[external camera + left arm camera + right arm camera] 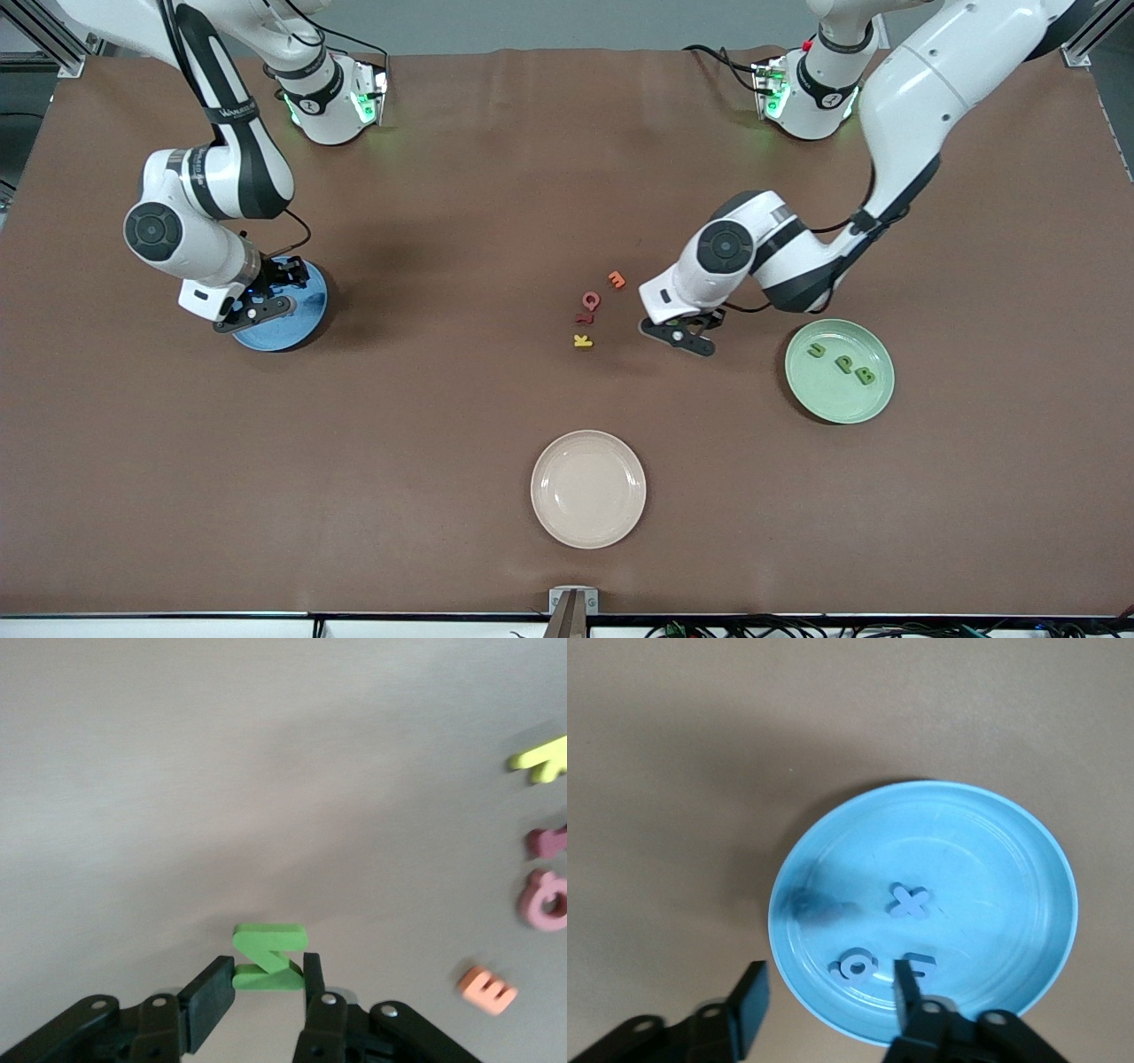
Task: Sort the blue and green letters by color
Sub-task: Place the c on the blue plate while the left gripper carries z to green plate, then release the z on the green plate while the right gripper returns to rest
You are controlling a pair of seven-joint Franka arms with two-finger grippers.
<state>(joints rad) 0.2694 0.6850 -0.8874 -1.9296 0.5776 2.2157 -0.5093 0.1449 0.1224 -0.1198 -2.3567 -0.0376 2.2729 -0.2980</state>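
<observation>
Seemingly three blue letters (908,901) plated

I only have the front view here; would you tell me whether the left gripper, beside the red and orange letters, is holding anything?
Observer: Yes, the left gripper is shut on a green letter N.
Operator: Thank you. And what lies in the blue plate under the right arm?
Observer: The blue plate shows three blue letters: an X, a round 9-like piece and an E that is partly hidden.
Operator: Is the right gripper holding one of them?
Observer: No, the right gripper is open over the plate and holds nothing.
</observation>
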